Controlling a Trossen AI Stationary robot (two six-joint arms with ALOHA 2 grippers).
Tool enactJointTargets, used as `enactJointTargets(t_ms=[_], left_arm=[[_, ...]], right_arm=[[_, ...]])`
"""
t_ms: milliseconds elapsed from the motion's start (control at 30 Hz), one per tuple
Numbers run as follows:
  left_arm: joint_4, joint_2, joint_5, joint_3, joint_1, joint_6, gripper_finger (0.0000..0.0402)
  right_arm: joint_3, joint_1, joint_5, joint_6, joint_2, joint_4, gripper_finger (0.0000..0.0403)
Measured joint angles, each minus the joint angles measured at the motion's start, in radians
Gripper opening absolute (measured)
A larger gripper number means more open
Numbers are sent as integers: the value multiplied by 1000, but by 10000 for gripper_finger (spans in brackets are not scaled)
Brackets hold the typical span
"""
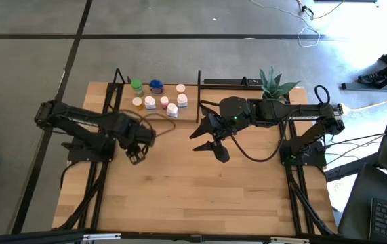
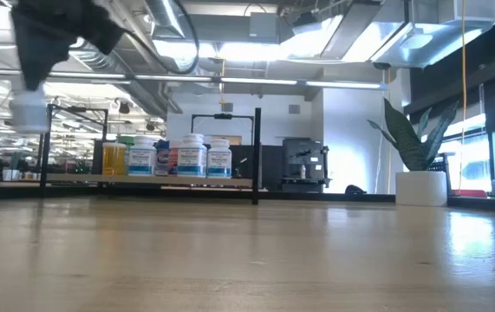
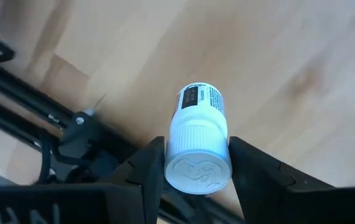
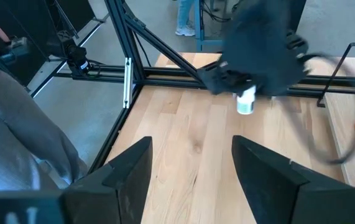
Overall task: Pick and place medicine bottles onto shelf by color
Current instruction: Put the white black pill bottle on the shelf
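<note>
Gripping a white bottle (image 3: 197, 146) cap-up between its fingers, left gripper (image 3: 196, 165) hung above the table. Shelf (image 1: 190, 116) lay just ahead, nearer this arm. Right gripper (image 4: 193, 171) waited empty, spread wide.

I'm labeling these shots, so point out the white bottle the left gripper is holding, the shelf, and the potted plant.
white bottle (image 3: 198, 163): left wrist view, on its ribbed white cap.
shelf (image 1: 188, 110): high view, on bare light-wood board right of the bottles.
potted plant (image 1: 274, 84): high view, on its green leaves.
</note>
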Motion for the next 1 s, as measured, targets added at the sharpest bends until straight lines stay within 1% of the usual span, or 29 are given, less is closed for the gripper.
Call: enactJointTargets(t_ms=[167,300,467,667,800,867,933,1000], left_arm=[[-31,0,-3,67,86,-77,153],[-91,0,-5,91,158,-143,153],[-91,0,-12,115,257,-194,153],[-79,0,-23,136,374,-197,153],[-64,0,-20,136,428,-114,153],[-66,0,3,136,447,-93,153],[-72,0,11,136,471,-101,153],[-93,0,-8,136,504,-140,153]], right_arm=[[0,0,0,0,0,0,223],[0,0,0,0,0,0,223],[0,0,0,0,0,0,223],[0,0,0,0,0,0,223],[0,0,0,0,0,0,223],[0,0,0,0,0,0,223],[0,0,0,0,0,0,223],[0,0,0,0,0,0,223]])
